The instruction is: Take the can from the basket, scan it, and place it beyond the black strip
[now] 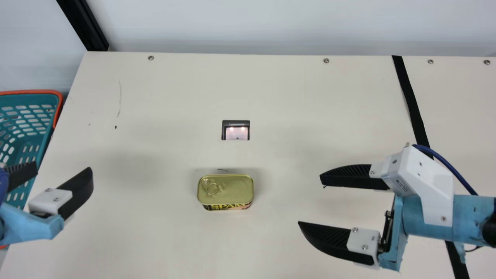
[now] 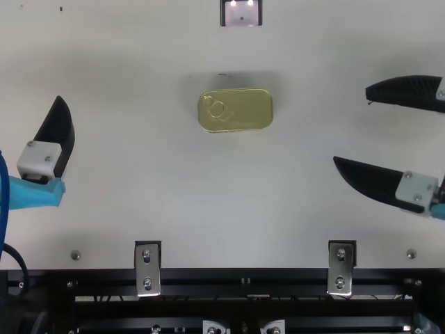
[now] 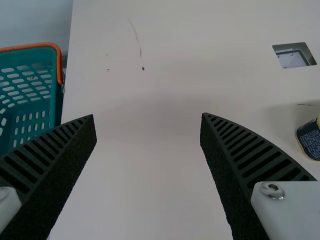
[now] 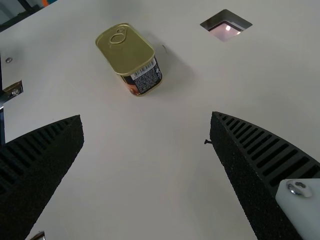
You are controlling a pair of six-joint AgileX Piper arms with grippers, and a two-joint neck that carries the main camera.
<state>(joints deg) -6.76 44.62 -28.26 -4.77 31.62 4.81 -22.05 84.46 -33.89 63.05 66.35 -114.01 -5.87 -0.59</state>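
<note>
The can [image 1: 225, 190], gold-lidded with a pull ring, stands upright mid-table, just nearer than the scanner window [image 1: 236, 131]. From above, the can [image 2: 235, 110] lies between the two arms. My left gripper [image 1: 64, 168] is open at the table's left side, near the basket [image 1: 29, 155]; in its wrist view the left gripper [image 3: 147, 117] has nothing between its fingers. My right gripper [image 1: 309, 199] stands open to the right of the can, its fingers apart from it; the right gripper [image 4: 146, 116] shows bare table between its fingers. The black strip [image 1: 412, 100] runs behind the right arm.
The basket's orange rim [image 3: 30, 47] borders the table's left edge. A black post [image 1: 87, 27] rises at the back left corner, before a pale wall. Metal brackets [image 2: 147, 268] and a dark rail [image 2: 243, 285] line the near edge. Small screws sit along the far edge.
</note>
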